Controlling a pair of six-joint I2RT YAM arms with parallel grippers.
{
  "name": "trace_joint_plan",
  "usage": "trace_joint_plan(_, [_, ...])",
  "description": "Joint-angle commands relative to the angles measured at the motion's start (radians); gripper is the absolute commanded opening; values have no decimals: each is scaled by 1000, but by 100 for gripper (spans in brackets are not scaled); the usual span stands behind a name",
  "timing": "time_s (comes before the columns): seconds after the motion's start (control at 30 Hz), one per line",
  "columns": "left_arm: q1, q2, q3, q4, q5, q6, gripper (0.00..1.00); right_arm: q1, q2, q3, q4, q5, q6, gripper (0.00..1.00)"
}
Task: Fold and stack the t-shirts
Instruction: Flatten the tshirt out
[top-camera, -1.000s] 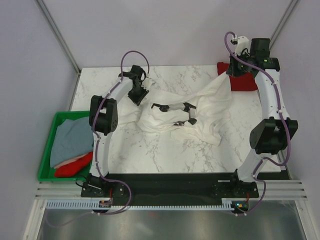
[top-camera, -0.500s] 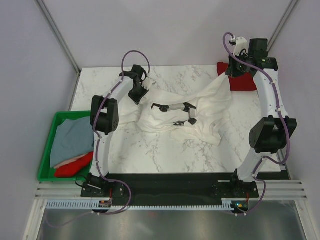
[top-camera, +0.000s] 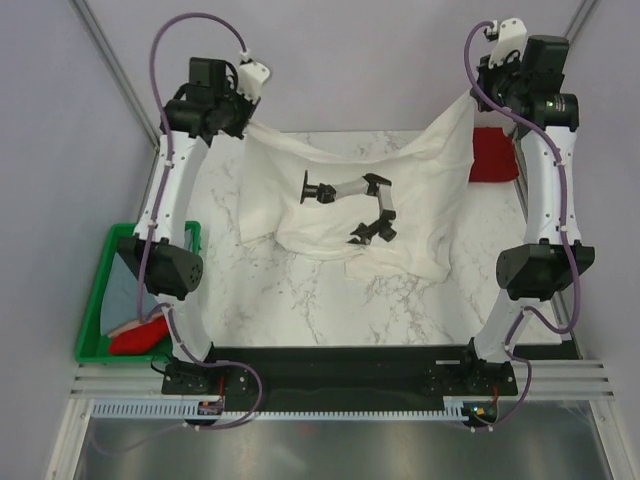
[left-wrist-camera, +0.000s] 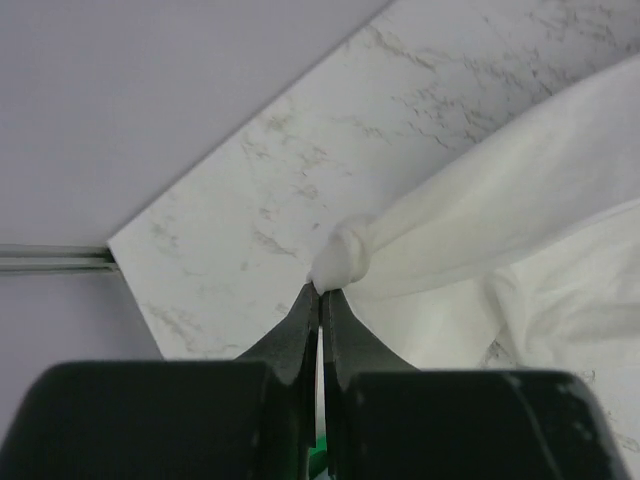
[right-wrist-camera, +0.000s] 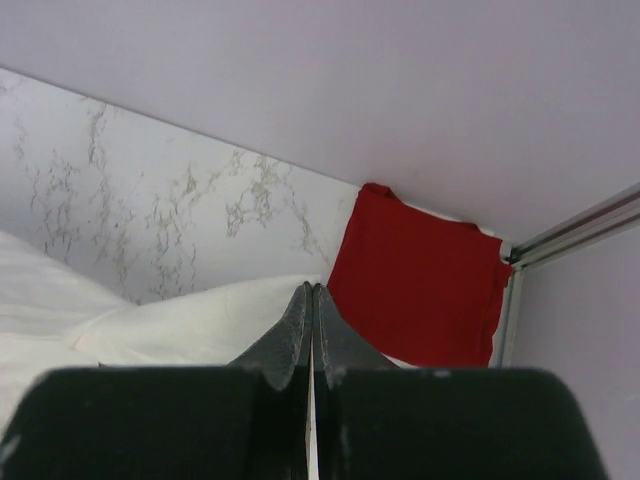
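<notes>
- My left gripper (left-wrist-camera: 319, 290) is clenched on a bunched, knotted corner of the white t-shirt (top-camera: 410, 185).
- My right gripper (right-wrist-camera: 311, 288) pinches the opposite corner, fingers pressed together.
- The soft cloth sags between them, its lower folds crumpled on the veined marble table (top-camera: 300, 300).
- The dark red t-shirt (right-wrist-camera: 420, 280) lies flat in the far right corner.

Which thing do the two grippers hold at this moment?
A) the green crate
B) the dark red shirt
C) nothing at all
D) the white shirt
D: the left gripper and the right gripper are each shut on an edge of the white shirt, which hangs spread between them.
</notes>
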Motion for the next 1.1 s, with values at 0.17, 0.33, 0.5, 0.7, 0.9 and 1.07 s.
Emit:
trace_joint_plan(0.17, [39, -214, 28, 22, -3, -55, 2, -12, -101, 90, 121, 58, 50, 0])
trace_joint_plan(0.33, [48, -332, 31, 43, -32, -46, 2, -16, -216, 44, 200, 108, 76, 0])
trace_joint_plan(0.5, [50, -445, -2, 71, -75, -50, 2, -16, -360, -6, 246, 151, 83, 0])
trace_joint_plan(0.7, [52, -628, -102, 149, -141, -36, 2, -16, -504, -16, 282, 194, 66, 0])
trace_joint_plan(0.9, [50, -757, -137, 198, -159, -24, 2, -16, -622, 15, 289, 232, 6, 0])
trace_joint_plan(1.07, [52, -837, -147, 205, -178, -12, 2, -16, -737, 18, 289, 245, -40, 0])
